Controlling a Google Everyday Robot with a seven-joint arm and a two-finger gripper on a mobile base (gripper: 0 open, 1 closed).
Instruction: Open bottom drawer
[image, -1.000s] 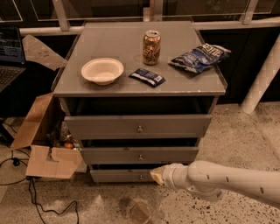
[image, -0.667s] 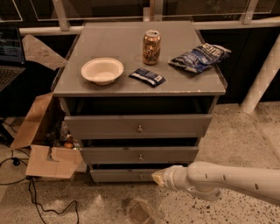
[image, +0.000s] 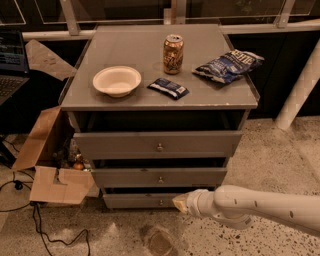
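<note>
Cabinet (image: 160, 145): three grey fronts. Your arm (image: 260, 210) enters lower right, cut off at the frame edge. Bottom drawer (image: 135, 201) sits lowest, its right end hidden behind the gripper (image: 181, 202), just right of the knob (image: 160, 202). You cannot tell the gripper's spread.

Grey three-drawer cabinet (image: 145, 55), seen from above and in front. On its top: pale bowl (image: 116, 81) at left, upright can (image: 173, 47) at rear centre, dark flat packet (image: 168, 88) at front centre, blue chip bag (image: 228, 65) at right. Down its front: top drawer (image: 115, 145), middle drawer (image: 125, 177), bottom drawer (image: 132, 201) lowest, with a small knob (image: 160, 202) at centre. Gripper (image: 181, 202) at the cabinet's lowest front, just right of that knob, on a white arm (image: 260, 209) reaching in from the cabinet's lower right. Touching the front or not: cannot tell. Left of the cabinet, on the floor: open cardboard box (image: 47, 175).
</note>
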